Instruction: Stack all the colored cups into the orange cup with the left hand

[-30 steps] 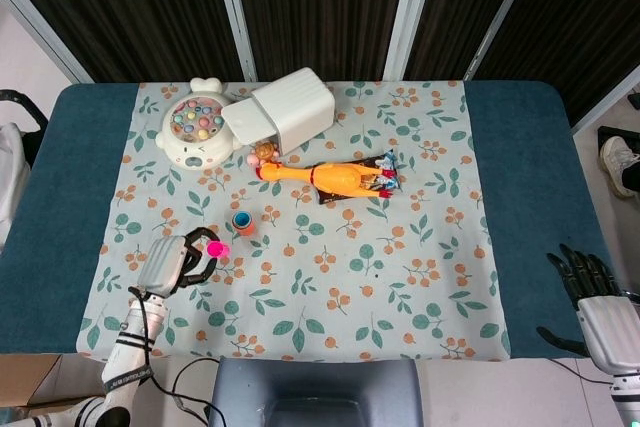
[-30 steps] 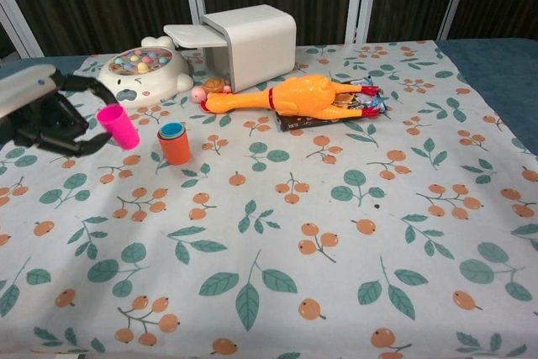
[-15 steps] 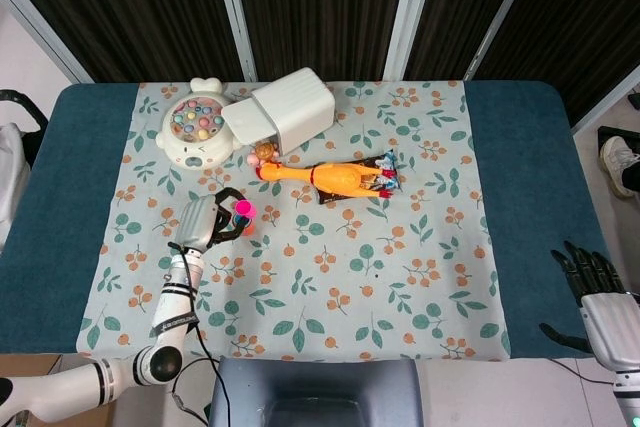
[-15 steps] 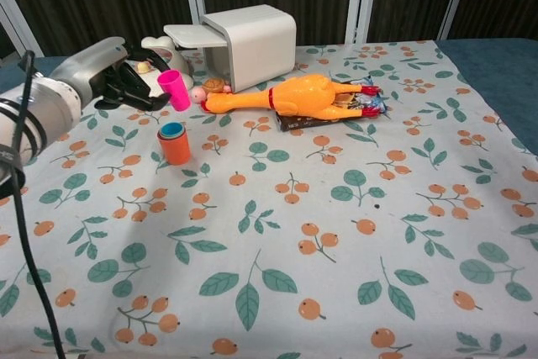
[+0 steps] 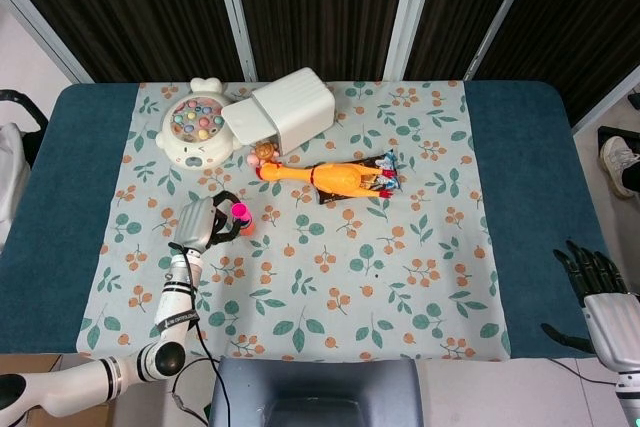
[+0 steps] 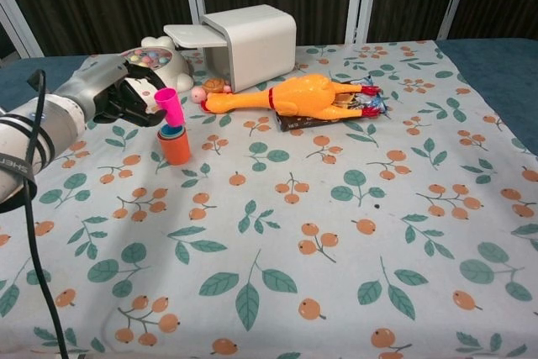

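The left hand (image 6: pixel 126 98) holds a pink cup (image 6: pixel 170 108) — a smooth, tapered plastic cone, mouth up and slightly tilted — directly above the orange cup (image 6: pixel 176 147), its base at or just inside the rim; contact cannot be confirmed. The orange cup stands upright on the left part of the tablecloth (image 6: pixel 336 233), a matte fabric printed with green leaves and orange berries, and already carries a blue cup (image 6: pixel 172 130) nested inside, only its rim showing. In the head view the same hand (image 5: pixel 205 225) reaches from the near left edge, dark fingers curled around the pink cup (image 5: pixel 241 211). The right hand (image 5: pixel 590 282) hovers off the cloth at the near right above the dark blue table surface (image 5: pixel 530 167), its black fingers spread and holding nothing. Farther back lie a glossy yellow rubber chicken (image 6: pixel 307 94) on its side, its feet over a dark snack packet (image 6: pixel 353 111); a white boxy bin (image 6: pixel 248 35) with rounded corners tipped over, lid open to the left; and a round white toy (image 6: pixel 143 69) studded with pastel pegs — just behind the left hand.
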`<action>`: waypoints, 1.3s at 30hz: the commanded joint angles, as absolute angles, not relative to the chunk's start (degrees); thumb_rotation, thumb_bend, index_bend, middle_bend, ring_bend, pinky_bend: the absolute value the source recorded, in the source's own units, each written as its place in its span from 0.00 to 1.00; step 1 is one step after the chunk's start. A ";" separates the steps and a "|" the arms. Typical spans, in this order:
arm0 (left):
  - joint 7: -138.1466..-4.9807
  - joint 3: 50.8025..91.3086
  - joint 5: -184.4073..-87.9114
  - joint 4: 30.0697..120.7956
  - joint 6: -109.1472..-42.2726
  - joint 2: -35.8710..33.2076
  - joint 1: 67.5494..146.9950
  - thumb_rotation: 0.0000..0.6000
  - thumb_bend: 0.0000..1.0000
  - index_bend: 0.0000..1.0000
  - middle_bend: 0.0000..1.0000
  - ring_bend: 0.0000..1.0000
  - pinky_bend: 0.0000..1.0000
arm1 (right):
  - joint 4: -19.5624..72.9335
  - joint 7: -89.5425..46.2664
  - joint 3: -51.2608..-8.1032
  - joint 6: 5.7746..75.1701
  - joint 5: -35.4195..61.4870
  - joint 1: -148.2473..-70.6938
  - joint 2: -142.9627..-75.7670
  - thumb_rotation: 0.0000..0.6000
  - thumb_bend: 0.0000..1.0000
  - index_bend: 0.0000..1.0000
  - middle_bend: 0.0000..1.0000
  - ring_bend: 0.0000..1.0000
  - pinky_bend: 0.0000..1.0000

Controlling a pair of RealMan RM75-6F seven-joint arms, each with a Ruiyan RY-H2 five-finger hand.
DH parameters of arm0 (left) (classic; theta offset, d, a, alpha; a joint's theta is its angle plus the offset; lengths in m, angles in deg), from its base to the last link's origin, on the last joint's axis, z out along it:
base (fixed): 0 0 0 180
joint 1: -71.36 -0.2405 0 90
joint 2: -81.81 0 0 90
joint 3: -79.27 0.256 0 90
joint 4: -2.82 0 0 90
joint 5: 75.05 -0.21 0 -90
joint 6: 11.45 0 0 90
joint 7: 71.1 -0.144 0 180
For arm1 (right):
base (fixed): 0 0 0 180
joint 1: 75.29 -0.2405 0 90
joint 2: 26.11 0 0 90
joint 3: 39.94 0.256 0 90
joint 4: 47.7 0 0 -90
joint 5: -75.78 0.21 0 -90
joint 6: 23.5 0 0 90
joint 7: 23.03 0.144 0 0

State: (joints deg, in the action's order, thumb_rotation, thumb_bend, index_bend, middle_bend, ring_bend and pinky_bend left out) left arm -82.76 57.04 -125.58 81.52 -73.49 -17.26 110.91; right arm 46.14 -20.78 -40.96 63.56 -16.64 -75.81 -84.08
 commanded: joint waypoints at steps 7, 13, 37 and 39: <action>-81.87 58.36 -125.46 80.48 -72.29 -16.80 110.35 1.00 0.42 0.59 1.00 1.00 1.00 | 46.30 -21.28 -40.86 63.43 -16.42 -75.85 -84.23 1.00 0.20 0.00 0.00 0.00 0.00; -81.74 58.91 -125.72 79.41 -72.23 -17.27 110.37 1.00 0.42 0.58 1.00 1.00 1.00 | 46.33 -21.39 -40.87 63.43 -16.38 -75.82 -84.25 1.00 0.20 0.00 0.00 0.00 0.00; -64.35 83.73 -163.82 98.24 -90.13 13.26 88.53 1.00 0.39 0.00 0.15 0.13 0.30 | 46.42 -22.21 -40.97 63.60 -16.36 -75.56 -84.50 1.00 0.20 0.00 0.00 0.00 0.00; -65.25 85.72 -166.78 94.43 -95.65 13.21 84.83 1.00 0.39 0.00 0.03 0.02 0.14 | 46.59 -22.61 -41.16 63.26 -16.62 -75.69 -84.59 1.00 0.20 0.00 0.00 0.00 0.00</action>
State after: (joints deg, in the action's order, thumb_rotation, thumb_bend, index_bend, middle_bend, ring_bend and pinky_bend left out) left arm -70.29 76.94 -156.48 97.17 -85.38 6.45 93.88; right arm 46.52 -22.50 -41.08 63.37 -16.54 -75.63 -84.54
